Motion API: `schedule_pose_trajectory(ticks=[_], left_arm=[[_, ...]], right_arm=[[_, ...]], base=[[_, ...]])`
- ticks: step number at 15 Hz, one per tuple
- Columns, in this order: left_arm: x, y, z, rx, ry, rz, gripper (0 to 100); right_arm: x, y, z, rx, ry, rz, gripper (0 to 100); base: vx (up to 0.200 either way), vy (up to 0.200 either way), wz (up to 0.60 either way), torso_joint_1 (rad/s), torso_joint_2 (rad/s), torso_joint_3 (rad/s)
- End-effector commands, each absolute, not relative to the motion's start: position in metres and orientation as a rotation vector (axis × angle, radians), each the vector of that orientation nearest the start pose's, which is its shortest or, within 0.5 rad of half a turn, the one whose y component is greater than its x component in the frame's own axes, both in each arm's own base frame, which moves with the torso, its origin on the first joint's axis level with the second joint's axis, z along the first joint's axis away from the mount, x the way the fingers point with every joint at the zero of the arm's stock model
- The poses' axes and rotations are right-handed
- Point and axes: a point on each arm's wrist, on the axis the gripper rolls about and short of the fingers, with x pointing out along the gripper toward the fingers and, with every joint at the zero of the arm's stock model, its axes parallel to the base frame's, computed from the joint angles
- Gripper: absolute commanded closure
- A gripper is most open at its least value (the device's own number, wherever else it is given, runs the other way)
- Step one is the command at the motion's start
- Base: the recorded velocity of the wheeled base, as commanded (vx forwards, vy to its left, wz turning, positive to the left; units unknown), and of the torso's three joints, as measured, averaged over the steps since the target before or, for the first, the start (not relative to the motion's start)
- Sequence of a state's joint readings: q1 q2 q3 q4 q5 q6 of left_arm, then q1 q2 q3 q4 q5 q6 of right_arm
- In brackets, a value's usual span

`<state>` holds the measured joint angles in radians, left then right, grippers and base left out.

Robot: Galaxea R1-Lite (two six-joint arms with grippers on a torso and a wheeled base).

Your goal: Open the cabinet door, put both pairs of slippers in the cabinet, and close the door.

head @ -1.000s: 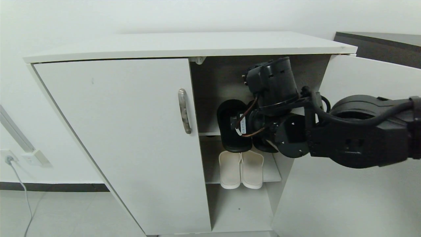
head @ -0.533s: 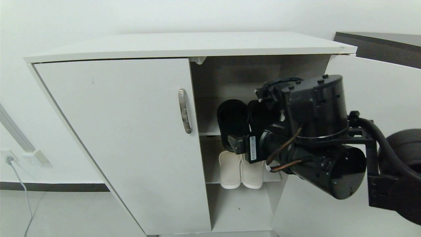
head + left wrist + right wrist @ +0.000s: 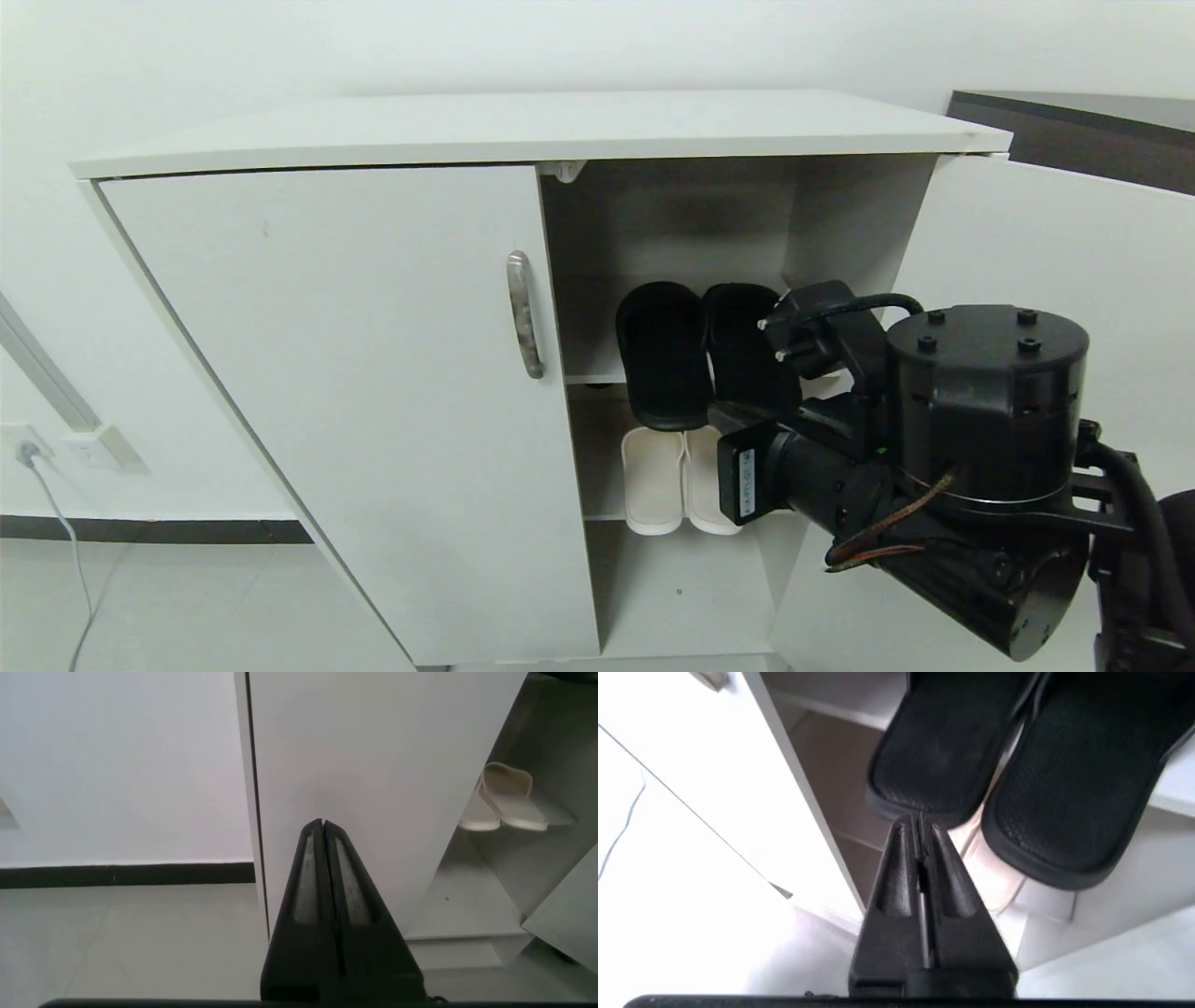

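The white cabinet [image 3: 541,126] has its left door [image 3: 355,392] closed and its right door [image 3: 1027,261] swung open. A black pair of slippers [image 3: 700,355] lies on the upper shelf, heels overhanging the front edge. A white pair of slippers [image 3: 667,481] lies on the shelf below. My right arm hangs in front of the open compartment, just outside it. In the right wrist view my right gripper [image 3: 920,821] is shut on nothing, a little short of the black slippers [image 3: 952,747]. My left gripper [image 3: 322,823] is shut and empty, low before the closed left door [image 3: 374,765].
A metal handle [image 3: 524,315] sits at the left door's inner edge. The open right door stands close beside my right arm. A wall socket with a cable [image 3: 23,455] is at the far left. Bare floor [image 3: 121,943] lies before the cabinet.
My right arm has drawn back out of the cabinet, toward the camera and downward. The black slippers stay on the upper shelf, now uncovered.
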<state>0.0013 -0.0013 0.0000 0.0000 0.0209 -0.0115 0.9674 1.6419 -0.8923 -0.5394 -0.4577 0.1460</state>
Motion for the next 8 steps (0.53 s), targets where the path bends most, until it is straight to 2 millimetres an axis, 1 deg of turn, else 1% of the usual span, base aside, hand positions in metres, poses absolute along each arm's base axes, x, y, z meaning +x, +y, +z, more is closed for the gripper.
schedule_pose_trajectory(ticks=[1,4,8], left_arm=[[-0.0228,0.0004,0.0755,-0.012,0.0,0.023,100],[-0.0228,0.0004,0.0756,-0.012,-0.002,0.023,100],[-0.0228,0.0004,0.0755,-0.011,0.0,0.023,100]], right_arm=[[0.1773,0.2401,0.2127,-0.001,0.202,0.495,100],[0.1796,0.2433,0.2077,-0.006,0.21,0.492,100],[0.1797,0.2434,0.2057,-0.006,0.207,0.49,100]], base=[[0.0,0.0,0.0,0.0,0.0,0.0],[0.0,0.0,0.0,0.0,0.0,0.0],[0.0,0.0,0.0,0.0,0.0,0.0]])
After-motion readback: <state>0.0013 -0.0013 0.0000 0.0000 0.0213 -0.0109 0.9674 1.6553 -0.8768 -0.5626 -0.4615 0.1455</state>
